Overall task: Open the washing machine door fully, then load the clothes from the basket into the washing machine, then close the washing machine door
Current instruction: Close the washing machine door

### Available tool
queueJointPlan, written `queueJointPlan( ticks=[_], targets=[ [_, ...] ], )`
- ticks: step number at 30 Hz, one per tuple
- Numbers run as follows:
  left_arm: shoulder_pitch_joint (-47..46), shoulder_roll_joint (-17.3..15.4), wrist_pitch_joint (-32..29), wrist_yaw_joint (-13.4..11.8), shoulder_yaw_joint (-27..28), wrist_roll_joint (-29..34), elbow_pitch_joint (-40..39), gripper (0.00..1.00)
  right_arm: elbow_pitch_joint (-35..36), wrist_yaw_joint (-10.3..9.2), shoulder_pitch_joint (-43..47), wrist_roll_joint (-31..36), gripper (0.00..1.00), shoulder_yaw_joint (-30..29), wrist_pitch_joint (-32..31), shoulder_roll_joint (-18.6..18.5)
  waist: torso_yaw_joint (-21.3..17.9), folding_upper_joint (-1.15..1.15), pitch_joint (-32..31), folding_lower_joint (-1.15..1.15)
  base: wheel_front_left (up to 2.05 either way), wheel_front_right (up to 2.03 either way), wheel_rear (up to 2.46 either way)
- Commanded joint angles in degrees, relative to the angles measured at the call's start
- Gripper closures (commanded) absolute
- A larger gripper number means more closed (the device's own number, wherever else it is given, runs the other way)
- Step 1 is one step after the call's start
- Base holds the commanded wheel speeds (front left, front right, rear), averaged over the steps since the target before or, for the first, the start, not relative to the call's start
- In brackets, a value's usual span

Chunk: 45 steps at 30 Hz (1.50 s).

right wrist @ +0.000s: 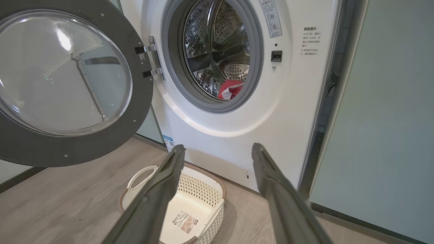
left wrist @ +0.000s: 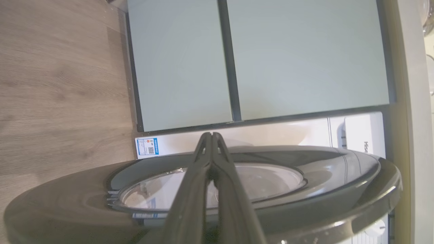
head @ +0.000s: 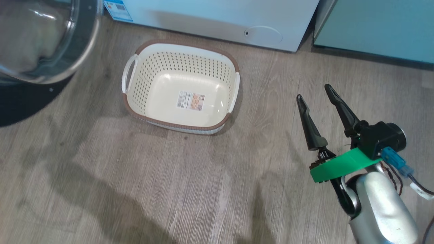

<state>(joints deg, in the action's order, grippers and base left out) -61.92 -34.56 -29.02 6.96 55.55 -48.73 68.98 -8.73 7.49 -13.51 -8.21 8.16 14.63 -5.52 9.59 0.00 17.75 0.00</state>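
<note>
Grey floor (head: 135, 189) under cream, perforated, brown-rimmed basket (head: 176, 62)

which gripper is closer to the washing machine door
Left. The left gripper, shut, sits right at the black rim of the washing machine door; the right gripper, open, hangs over the floor past the basket.

One basket (head: 153, 69), one washing machine (right wrist: 298, 101) with one door (right wrist: 67, 150), one clothes bundle (right wrist: 230, 90), two teal cabinet panels (left wrist: 179, 64)

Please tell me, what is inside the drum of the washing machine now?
In the right wrist view, the clothes, red fabric with white trim, lie low inside the washing machine drum. The drum's front lower part is hidden behind the grey rim.
</note>
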Motion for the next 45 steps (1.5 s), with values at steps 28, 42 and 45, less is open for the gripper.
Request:
queueJointPlan(
  ticks=[28,42,45],
  targets=[
    [19.8,20.44,-22.09,0.52,-12.16,-13.42,-30.72,1.0,0.85,0.0,4.62,-1.48,0.0,-0.54,0.37,2.53,-1.94,0.0,-10.27,0.0,0.0,0.0,0.0],
    [26.61,31.42,-26.97,-1.7,-17.61,-17.91,-42.89,1.0,1.37,0.0,5.19,-1.65,0.0,-0.93,0.37,2.63,-5.73,0.0,-10.36,0.0,0.0,0.0,0.0],
    [27.59,31.63,-26.07,-2.98,-20.66,-22.2,-43.56,1.0,1.56,0.0,5.1,-1.84,0.0,-0.66,0.37,2.63,-6.83,0.0,-9.9,0.0,0.0,0.0,0.0]
  ],
)
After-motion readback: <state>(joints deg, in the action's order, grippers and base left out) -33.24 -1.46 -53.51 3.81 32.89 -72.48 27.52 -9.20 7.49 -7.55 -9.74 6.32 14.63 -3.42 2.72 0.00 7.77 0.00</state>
